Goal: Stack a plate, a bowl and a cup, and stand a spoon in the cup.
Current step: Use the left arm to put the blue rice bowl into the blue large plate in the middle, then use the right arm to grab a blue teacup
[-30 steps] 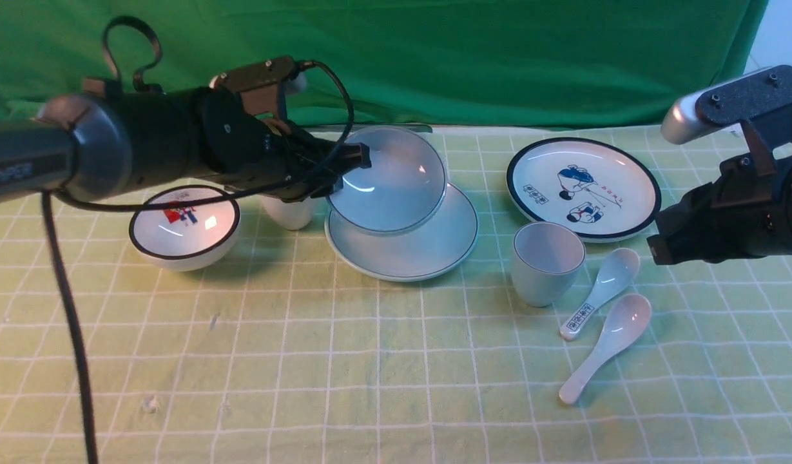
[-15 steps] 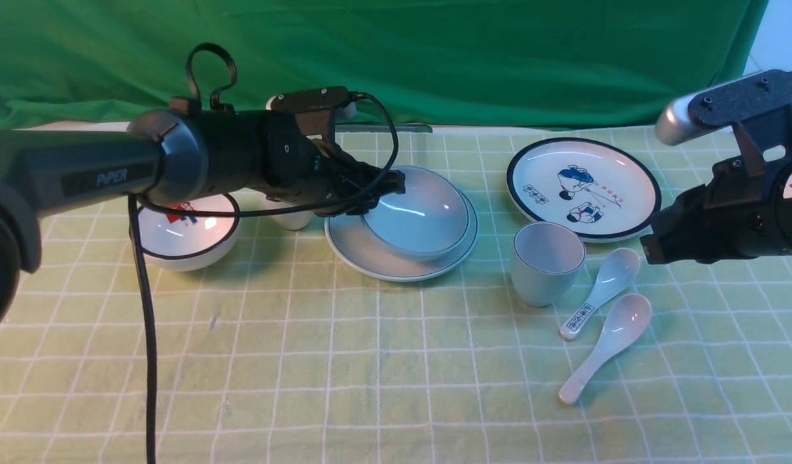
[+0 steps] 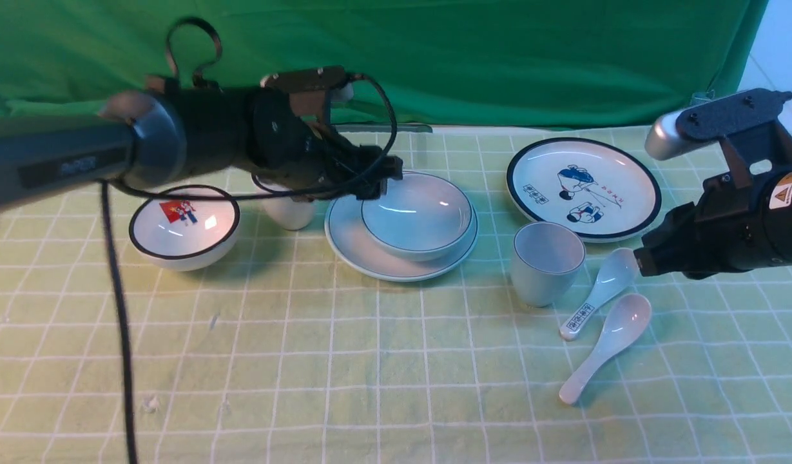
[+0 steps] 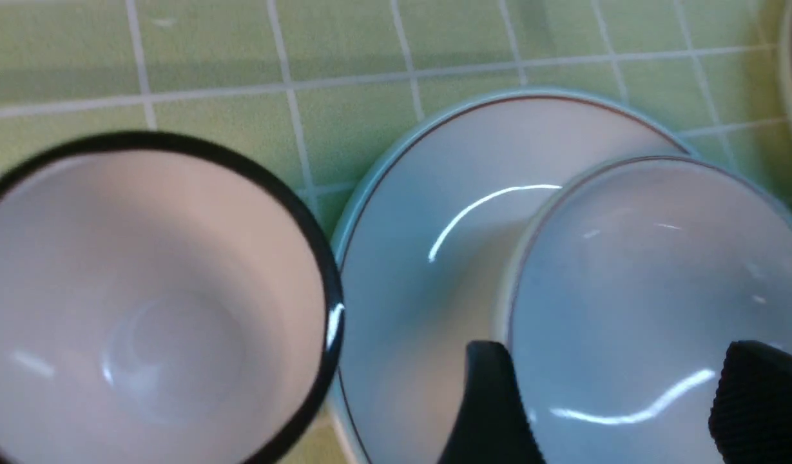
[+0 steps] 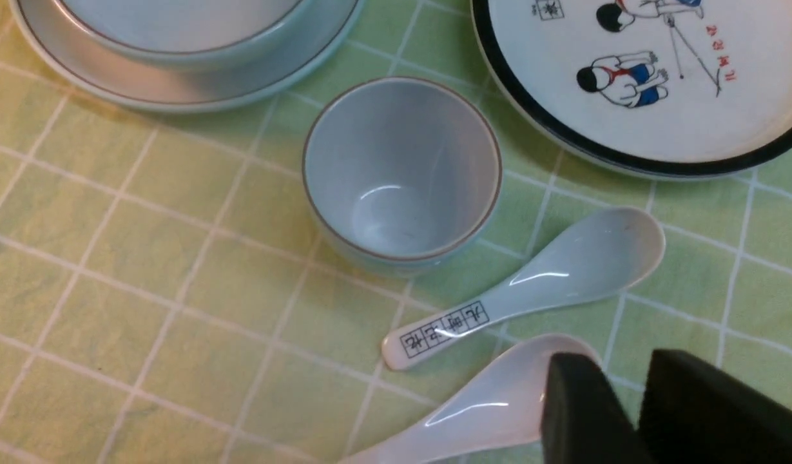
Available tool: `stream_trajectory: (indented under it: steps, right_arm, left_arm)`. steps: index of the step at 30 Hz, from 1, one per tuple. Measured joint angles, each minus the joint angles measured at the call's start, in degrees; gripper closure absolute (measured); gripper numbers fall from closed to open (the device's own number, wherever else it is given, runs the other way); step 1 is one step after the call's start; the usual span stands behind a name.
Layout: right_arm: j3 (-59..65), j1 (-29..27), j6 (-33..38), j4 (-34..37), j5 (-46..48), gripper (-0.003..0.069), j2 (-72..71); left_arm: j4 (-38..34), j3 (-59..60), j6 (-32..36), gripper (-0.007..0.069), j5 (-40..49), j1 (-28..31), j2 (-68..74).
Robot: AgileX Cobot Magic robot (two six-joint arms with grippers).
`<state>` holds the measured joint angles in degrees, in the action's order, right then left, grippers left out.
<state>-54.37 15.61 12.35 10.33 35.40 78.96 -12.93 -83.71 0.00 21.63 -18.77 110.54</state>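
Found the tabletop (image 3: 370, 361) under a pale green grid cloth, with a green drape (image 3: 499, 58) behind. Located the bowl (image 3: 416, 216) seated in the plate (image 3: 350, 238) at centre. Recorded the cup (image 3: 547, 264) upright just right of them, and the spoon (image 3: 607, 347) flat beside a printed-handle spoon (image 3: 600, 290). Noted a cartoon plate (image 3: 584, 188) further back, a black-rimmed bowl (image 3: 184, 225) at left, and a black-rimmed cup (image 3: 291, 209) partly hidden behind the left arm. Saw the left tool (image 4: 618, 386) spread wide at the bowl's rim, gripping nothing. Saw the right tool (image 5: 637, 386) narrowly parted, empty, above the spoons.
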Motion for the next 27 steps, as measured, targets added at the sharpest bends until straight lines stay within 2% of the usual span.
stream_trajectory:
  steps: [2,5,7,8,9,10,13,17,19,21,24,25,26,27]
  right_arm:
    - [-0.8,0.0,0.0,0.3,0.3,0.0353,1.0]
    - [-3.8,0.0,0.0,2.0,0.3,0.0273,4.3]
    - [-6.5,0.4,0.0,2.4,-0.4,0.0249,7.7]
    - [-6.7,0.4,0.0,2.5,-0.6,0.0248,8.1]
    - [-8.7,0.6,0.0,2.6,-1.3,0.0246,10.7]
    - [-10.6,0.6,0.0,2.8,-1.8,0.0246,13.3]
    - [-13.4,0.6,0.0,2.8,-2.2,0.0246,17.5]
    - [-16.3,0.6,0.5,2.8,-2.3,0.0248,22.8]
    - [-16.9,0.6,1.6,2.8,-2.2,0.0265,25.0]
    - [-16.9,0.7,2.0,2.8,-2.1,0.0293,25.7]
    - [-16.9,1.3,3.9,2.7,-1.9,0.0430,27.3]
    - [-16.9,1.4,4.3,2.7,-1.9,0.0448,27.3]
    - [-17.0,1.9,5.0,2.7,-2.0,0.0517,27.3]
    - [-17.2,2.0,5.7,2.7,-1.9,0.0552,27.3]
  left_arm:
    - [2.7,0.0,0.0,0.0216,3.9,0.0,-6.0]
    - [4.6,1.9,0.0,0.0310,5.4,0.0,-14.2]
    - [5.2,6.3,0.0,0.0432,4.0,0.0,-24.0]
    - [5.2,6.8,0.0,0.0432,3.8,0.0,-24.8]
    - [5.4,10.5,0.0,0.0515,2.2,0.0,-30.8]
    - [5.5,14.2,-0.3,0.0562,1.1,0.0,-35.5]
    - [5.5,20.0,-0.9,0.0605,1.5,0.0,-43.7]
    - [8.1,26.6,-1.5,0.0615,8.0,0.0,-54.3]
    - [10.7,30.4,-1.5,0.0615,14.5,0.0,-60.1]
    - [11.8,31.8,-1.5,0.0615,16.9,0.0,-62.3]
    - [16.2,37.0,-1.6,0.0615,21.7,0.0,-69.0]
    - [16.4,37.7,-1.7,0.0615,21.7,0.0,-69.4]
    - [17.7,40.6,-2.2,0.0615,21.0,0.0,-71.7]
    - [18.1,42.2,-3.0,0.0615,19.5,0.0,-72.6]
